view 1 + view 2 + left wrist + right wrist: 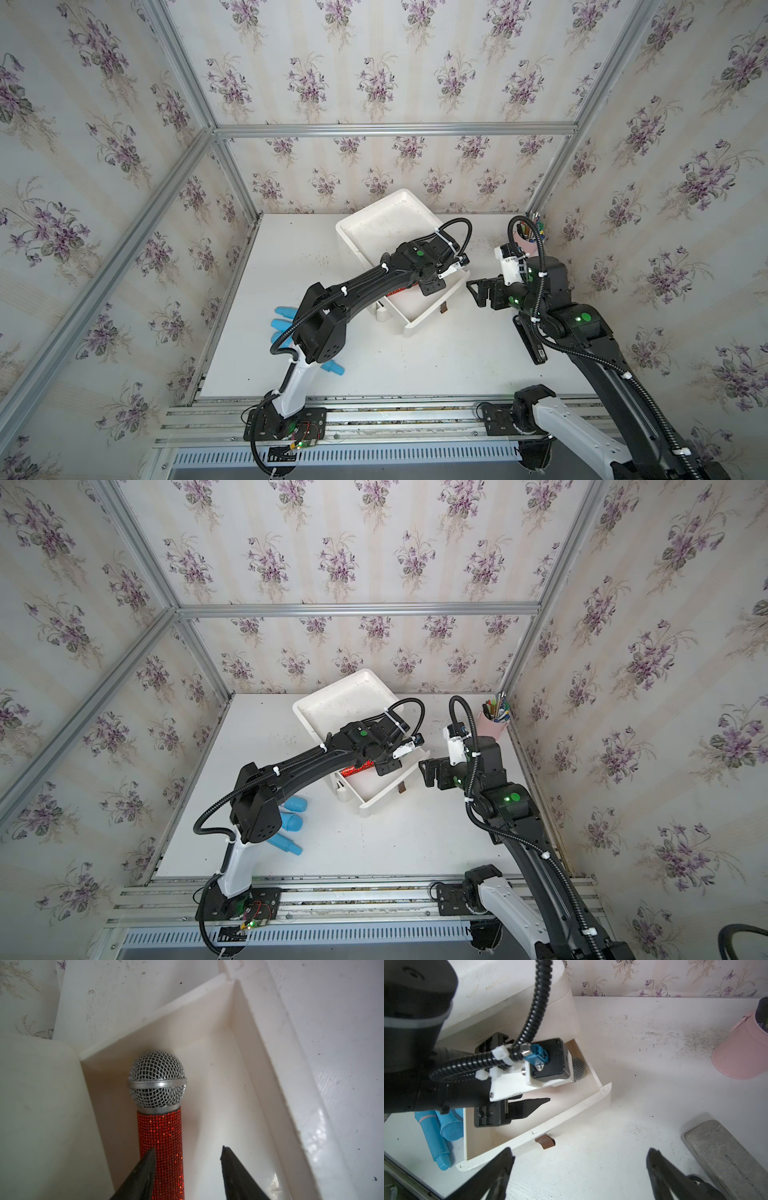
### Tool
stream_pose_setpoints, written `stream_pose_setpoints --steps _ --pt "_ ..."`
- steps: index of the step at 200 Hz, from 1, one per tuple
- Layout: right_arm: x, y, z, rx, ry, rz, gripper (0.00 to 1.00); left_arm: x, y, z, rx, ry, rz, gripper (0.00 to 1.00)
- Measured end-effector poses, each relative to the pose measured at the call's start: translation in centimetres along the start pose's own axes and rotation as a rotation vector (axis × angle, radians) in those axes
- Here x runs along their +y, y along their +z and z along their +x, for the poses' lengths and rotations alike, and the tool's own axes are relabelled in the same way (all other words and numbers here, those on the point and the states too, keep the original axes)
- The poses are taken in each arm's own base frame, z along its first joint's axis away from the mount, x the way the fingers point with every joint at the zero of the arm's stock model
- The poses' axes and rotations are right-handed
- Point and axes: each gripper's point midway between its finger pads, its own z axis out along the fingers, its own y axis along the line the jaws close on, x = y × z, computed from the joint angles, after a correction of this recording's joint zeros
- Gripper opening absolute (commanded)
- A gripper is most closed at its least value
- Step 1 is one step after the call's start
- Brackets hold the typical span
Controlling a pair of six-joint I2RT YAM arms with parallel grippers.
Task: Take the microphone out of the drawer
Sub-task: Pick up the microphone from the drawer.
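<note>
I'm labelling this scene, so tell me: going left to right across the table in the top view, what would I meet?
Blue microphones → white drawer, holding the red microphone → right arm's fingers → pink cup of pens.

Red, finely gridded glitter studding is noted on the microphone point(160, 1136) handle; silver wire mesh is recorded on its head. The drawer point(249, 1076) is logged as cream-white. Purple flower sprays on pale stripes are noted on the wallpaper point(374, 83). Also recorded: blue microphones point(431, 1132), pink cup point(737, 1053), brown drawer tab point(545, 1142).
</note>
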Motion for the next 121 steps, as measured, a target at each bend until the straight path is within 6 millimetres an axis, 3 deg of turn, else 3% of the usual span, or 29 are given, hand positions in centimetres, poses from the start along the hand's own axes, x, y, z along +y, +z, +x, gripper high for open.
stream_pose_setpoints --steps 121 --pt "0.5 -0.4 0.0 -0.007 -0.011 -0.024 0.98 0.9 1.9 0.0 0.037 0.017 -0.081 0.7"
